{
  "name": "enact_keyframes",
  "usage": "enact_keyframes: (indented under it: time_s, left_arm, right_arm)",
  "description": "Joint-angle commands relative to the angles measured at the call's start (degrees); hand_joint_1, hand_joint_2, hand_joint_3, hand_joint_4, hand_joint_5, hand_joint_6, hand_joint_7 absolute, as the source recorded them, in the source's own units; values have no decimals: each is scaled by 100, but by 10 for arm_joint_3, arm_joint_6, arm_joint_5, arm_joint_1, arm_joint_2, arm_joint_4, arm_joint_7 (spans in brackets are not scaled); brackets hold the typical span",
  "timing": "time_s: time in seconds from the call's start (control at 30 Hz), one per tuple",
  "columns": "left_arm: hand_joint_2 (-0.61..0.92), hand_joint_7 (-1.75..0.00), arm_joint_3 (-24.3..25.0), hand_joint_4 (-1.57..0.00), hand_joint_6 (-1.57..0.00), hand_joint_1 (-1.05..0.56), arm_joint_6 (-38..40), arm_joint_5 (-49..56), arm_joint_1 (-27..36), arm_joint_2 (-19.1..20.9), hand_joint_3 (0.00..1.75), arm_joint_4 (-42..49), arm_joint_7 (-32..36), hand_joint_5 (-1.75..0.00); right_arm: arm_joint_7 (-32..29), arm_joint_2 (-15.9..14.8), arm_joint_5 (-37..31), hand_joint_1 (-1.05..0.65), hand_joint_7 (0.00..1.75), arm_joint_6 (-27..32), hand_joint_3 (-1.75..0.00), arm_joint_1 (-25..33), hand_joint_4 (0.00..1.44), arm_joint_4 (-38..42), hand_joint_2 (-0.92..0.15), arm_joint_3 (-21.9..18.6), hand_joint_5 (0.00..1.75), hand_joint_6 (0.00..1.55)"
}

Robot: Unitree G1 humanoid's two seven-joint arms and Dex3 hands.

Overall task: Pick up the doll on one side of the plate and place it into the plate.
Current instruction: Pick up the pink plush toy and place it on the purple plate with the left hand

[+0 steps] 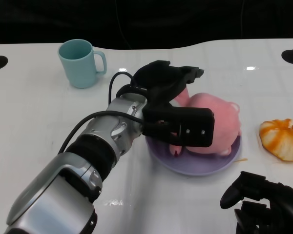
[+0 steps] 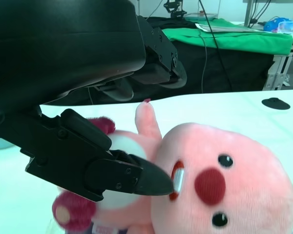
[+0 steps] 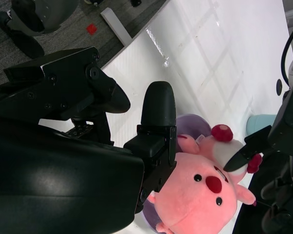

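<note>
A pink plush doll [image 1: 220,122] lies on the purple plate [image 1: 200,169] at the table's middle right. My left hand [image 1: 171,97] hangs over it. Its thumb touches the doll's mouth, and its other fingers stand spread above the doll without touching. The left wrist view shows that thumb tip [image 2: 154,181] against the doll [image 2: 229,185], with a gap below the upper fingers. My right hand [image 1: 263,202] stays low near the front right edge, holding nothing. In the right wrist view its fingers [image 3: 156,112] are apart, with the doll [image 3: 205,195] and plate [image 3: 185,124] beyond them.
A teal mug [image 1: 81,63] stands at the back left. An orange segmented toy fruit [image 1: 283,139] lies to the right of the plate. Two black round marks [image 1: 292,56] sit at the table's far corners.
</note>
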Motion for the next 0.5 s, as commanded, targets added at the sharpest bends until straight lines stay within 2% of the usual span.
enact_keyframes:
  time_s: [0.03, 0.3, 0.5]
  left_arm:
    - [92, 0, 0, 0, -16, -94, 5, 1, -10, 11, 50, -19, -11, -32]
    - [92, 0, 11, 0, -13, -101, -1, -14, 3, 28, 54, -65, -34, -25]
    - [92, 0, 19, 0, -13, -101, -1, -20, 30, 55, 55, -134, -53, -27]
  right_arm:
    - [1, -7, 1, -4, 146, -4, -107, 1, 61, -4, -71, -6, 175, 50]
    - [0, -5, 4, -2, 146, 0, -107, 1, 60, -6, -71, -8, 175, 50]
    - [2, -6, 6, -2, 146, -3, -107, 1, 60, -5, -71, -9, 175, 50]
